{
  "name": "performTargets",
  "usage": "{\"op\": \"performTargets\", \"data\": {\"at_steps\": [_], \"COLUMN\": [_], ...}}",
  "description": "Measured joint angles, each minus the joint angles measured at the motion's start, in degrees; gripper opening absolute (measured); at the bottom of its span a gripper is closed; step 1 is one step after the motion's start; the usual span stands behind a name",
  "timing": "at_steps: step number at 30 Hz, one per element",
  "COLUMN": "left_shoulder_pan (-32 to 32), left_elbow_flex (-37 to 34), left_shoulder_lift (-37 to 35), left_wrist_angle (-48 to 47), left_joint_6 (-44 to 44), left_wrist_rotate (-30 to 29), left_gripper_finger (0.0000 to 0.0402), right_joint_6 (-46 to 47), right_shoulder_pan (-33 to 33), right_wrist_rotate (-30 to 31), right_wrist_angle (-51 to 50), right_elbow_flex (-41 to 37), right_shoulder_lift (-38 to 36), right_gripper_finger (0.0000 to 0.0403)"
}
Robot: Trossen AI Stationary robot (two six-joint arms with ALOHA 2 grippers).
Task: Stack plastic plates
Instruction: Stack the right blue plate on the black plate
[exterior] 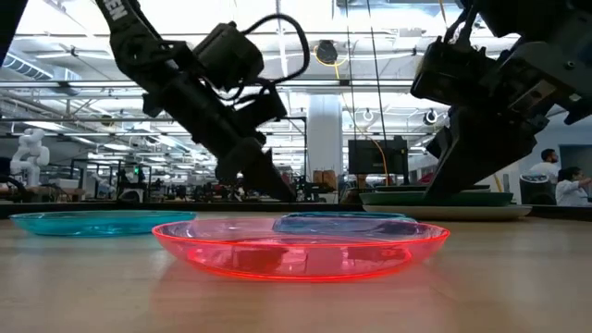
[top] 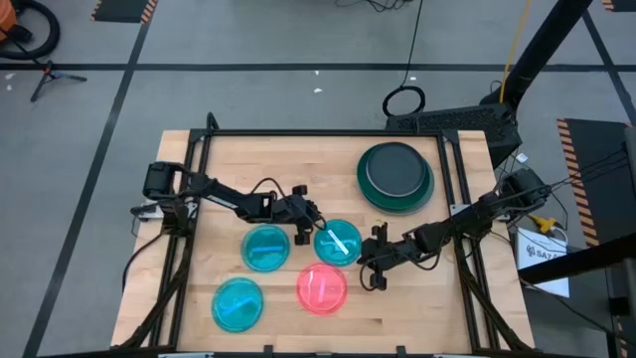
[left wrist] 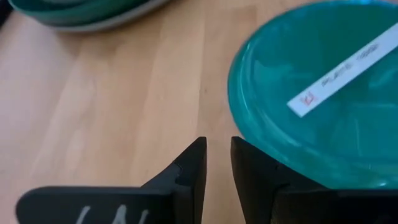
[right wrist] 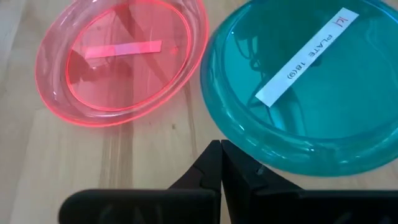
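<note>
Three see-through cyan plates lie flat on the wooden table [top: 437,298]: one in the middle [top: 338,242], carrying a white label strip [right wrist: 308,55], one just to its left [top: 266,247], and one near the front left [top: 238,303]. A red-pink plate [top: 323,288] sits just in front of the middle one. At the back right, a dark green plate [top: 397,175] sits on a grey one [exterior: 504,212]. Around the table is grey floor with dark tape lines; behind it a bright hall with people at the far right. The left gripper [top: 311,225] reaches in low at the middle plate's back-left rim, fingers [left wrist: 189,177] nearly closed with a narrow gap, holding nothing. The right gripper [top: 376,264] sits just off that plate's right edge, fingers [right wrist: 205,171] pressed together, empty
</note>
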Motion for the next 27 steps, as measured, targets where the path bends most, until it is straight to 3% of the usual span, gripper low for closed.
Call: {"op": "performTargets", "data": {"at_steps": [12,27], "left_shoulder_pan": [0.0,0.0], "left_elbow_flex": [0.0,0.0], "left_shoulder_lift": [1.4,1.4], "left_wrist_angle": [-0.2,-2.2], "left_joint_6": [-3.0,-3.1], "left_wrist_rotate": [0.0,0.0], "left_gripper_finger": [0.0081,0.0081], "right_joint_6": [-1.1,-3.0], "right_shoulder_pan": [0.0,-0.1], "right_wrist_rotate": [0.1,1.7], "right_wrist_angle": [4.4,5.4], "right_elbow_flex": [0.0,0.0], "right_shoulder_lift": [6.7,7.3], "right_gripper_finger": [0.0,0.0]}}
